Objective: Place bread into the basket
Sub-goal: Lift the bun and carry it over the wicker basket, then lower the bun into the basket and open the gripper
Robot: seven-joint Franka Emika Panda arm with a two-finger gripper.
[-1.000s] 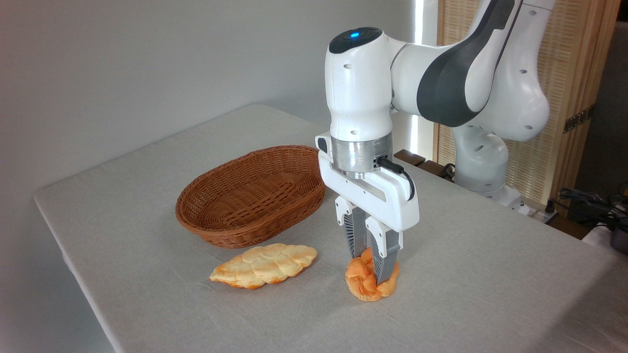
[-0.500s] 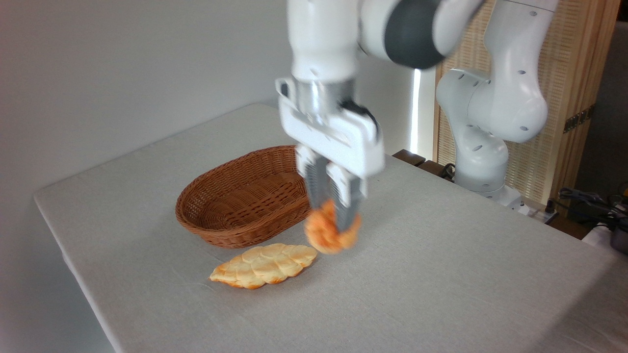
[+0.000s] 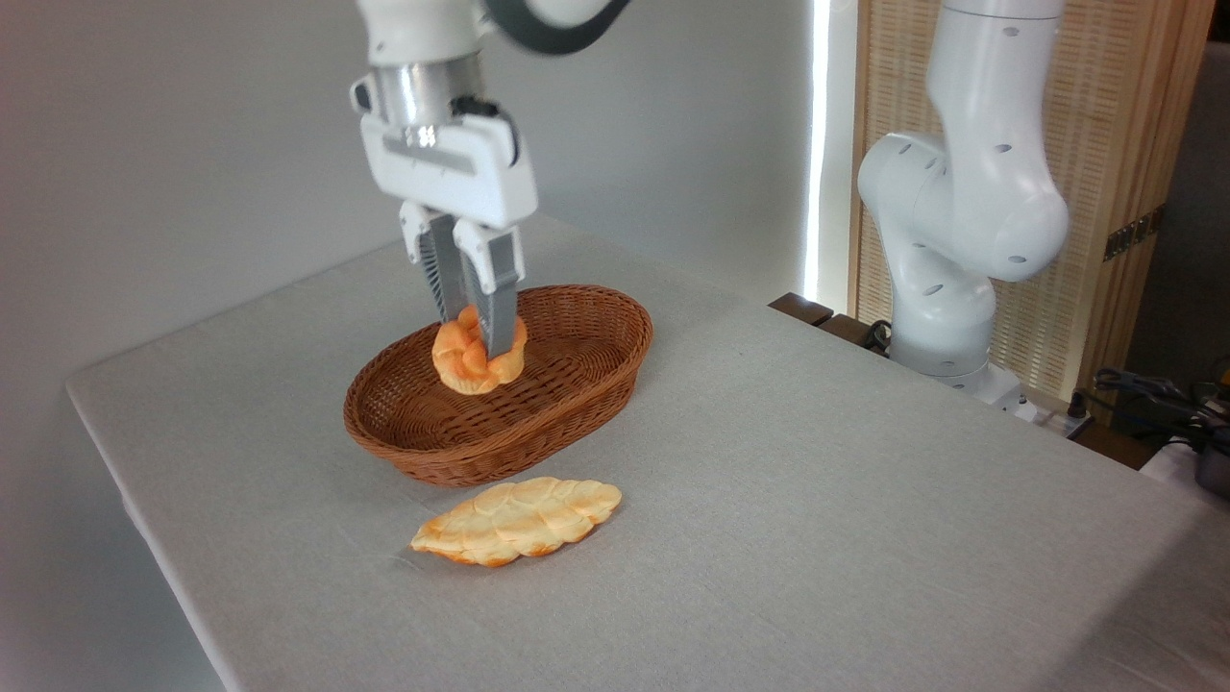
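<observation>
The bread (image 3: pixel 477 357) is being held clamped between the fingers of the tool (image 3: pixel 473 332), hanging above the inside of the basket (image 3: pixel 500 452). A pale braided loaf (image 3: pixel 517 520) is lying on the table (image 3: pixel 817 519) just before the basket.

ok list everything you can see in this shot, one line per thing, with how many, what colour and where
bread: one, deep orange braided bun, held in the air over the basket's middle, clamped between the fingers
basket: one, brown woven wicker, oval, on the table left of centre
flat loaf: one, pale golden, leaf-shaped, lying on the table just in front of the basket
table: one, covered in light grey cloth, filling the lower frame
slatted screen: one, light wood, behind the arm at right
cables: a few, dark, at the far right edge
end effector: one, white body with grey fingers, shut on the bread above the basket
robot arm: one, white, its base at the table's right rear
</observation>
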